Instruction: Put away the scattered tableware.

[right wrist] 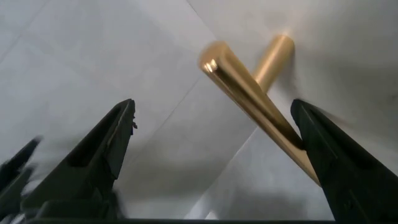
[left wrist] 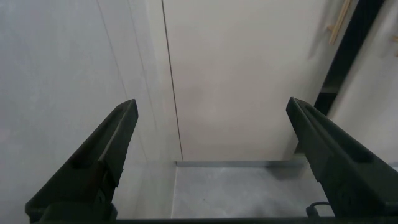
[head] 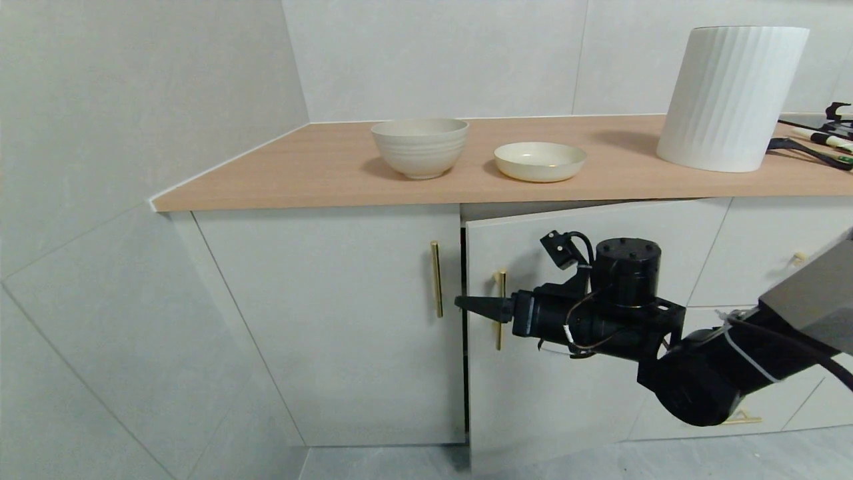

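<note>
A ribbed beige bowl (head: 420, 147) and a shallow cream dish (head: 540, 161) stand side by side on the wooden countertop (head: 300, 173). Below them, the right cabinet door (head: 566, 387) is slightly ajar, with a dark gap along its left edge. My right gripper (head: 476, 307) is at that door's gold bar handle (head: 499, 280). In the right wrist view the gripper (right wrist: 212, 106) is open and the handle (right wrist: 249, 93) runs between its fingers, closer to one of them. My left gripper (left wrist: 211, 106) is open and holds nothing, low in front of the left cabinet door (left wrist: 249, 74).
A tall white ribbed container (head: 730, 97) stands at the right of the counter, with dark utensils (head: 816, 143) beyond it. The left door (head: 333, 320) is closed and has its own gold handle (head: 436, 279). A tiled wall bounds the left side. Grey floor (left wrist: 236, 193) lies below.
</note>
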{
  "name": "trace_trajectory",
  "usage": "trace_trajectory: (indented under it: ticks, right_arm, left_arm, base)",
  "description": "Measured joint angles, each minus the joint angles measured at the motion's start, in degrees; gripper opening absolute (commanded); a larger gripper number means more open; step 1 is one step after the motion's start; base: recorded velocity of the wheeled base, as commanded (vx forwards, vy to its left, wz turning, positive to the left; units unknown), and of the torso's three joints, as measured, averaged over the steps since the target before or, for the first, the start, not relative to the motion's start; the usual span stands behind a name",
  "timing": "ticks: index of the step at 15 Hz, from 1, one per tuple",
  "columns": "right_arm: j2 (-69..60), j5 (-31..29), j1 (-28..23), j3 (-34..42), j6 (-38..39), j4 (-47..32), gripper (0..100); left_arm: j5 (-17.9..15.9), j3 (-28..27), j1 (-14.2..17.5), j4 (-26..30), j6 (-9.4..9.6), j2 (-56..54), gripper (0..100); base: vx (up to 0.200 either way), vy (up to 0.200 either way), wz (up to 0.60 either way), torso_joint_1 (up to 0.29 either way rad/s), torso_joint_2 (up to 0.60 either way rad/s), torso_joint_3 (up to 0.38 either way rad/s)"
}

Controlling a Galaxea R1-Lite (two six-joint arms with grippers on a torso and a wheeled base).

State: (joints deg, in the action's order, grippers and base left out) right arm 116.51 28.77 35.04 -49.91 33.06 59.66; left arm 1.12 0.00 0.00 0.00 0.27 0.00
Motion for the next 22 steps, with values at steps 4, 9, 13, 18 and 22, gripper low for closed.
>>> trace_trajectory:
  ticks: [4, 9, 13, 18, 22]
  right_arm:
    - [-6.1, 1.0, 1.7, 7.9, -0.5, 0.3, 100]
    - [-14.4, 0.9, 3.9, 16.0, -0.6, 0.4, 100]
    - [-16.5, 1.5, 4.0, 18.5, -1.0, 0.4, 100]
    - [-16.7, 2.4, 4.0, 19.1, -1.0, 0.5, 100]
    - [-16.5, 2.5, 4.1, 19.1, -1.0, 0.5, 100]
  left_arm:
    - [0.0, 0.0, 0.0, 0.0, 0.0, 0.0, 100]
    - [0.0, 0.0, 0.0, 0.0, -0.05, 0.0, 100]
    - [0.0, 0.0, 0.0, 0.0, 0.3, 0.0, 100]
    - [-2.8, -1.8, 0.0, -1.8, 0.3, 0.0, 100]
    - [-20.2, -13.9, -0.1, 6.6, -1.35, 1.8, 100]
  base:
    - [0.0, 0.0, 0.0, 0.0, 0.0, 0.0]
    - [0.0, 0.0, 0.0, 0.0, 0.0, 0.0]
    - [0.0, 0.0, 0.0, 0.0, 0.0, 0.0]
    - [0.0, 0.0, 0.0, 0.0, 0.0, 0.0]
    - [0.0, 0.0, 0.0, 0.0, 0.0, 0.0]
